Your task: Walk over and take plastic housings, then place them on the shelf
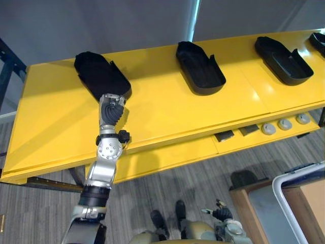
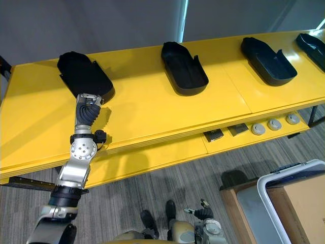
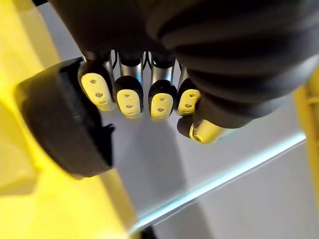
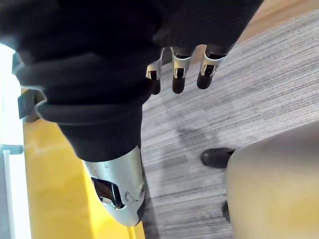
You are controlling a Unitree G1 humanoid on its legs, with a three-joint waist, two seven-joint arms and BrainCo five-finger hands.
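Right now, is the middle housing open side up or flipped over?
Open side up. The middle housing lies flat on the yellow table, and its hollow inside and raised walls face the camera.

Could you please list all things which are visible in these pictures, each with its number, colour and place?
table: one, yellow, across the scene in front of a grey wall
housings: four, black, in a row on the table top; the leftmost is at the left hand, the rightmost is at the edge of the picture
ledge: one, yellow, below the table's near edge
square parts: two, dark, on the ledge
round parts: three, grey, on the ledge beside the square parts
bin: one, white rim, on the floor at the robot's right
box: one, brown, seemingly in the bin
floor: grey, striped
left hand: at the near end of the leftmost housing, fingers closed
right hand: low above the floor, fingers straight
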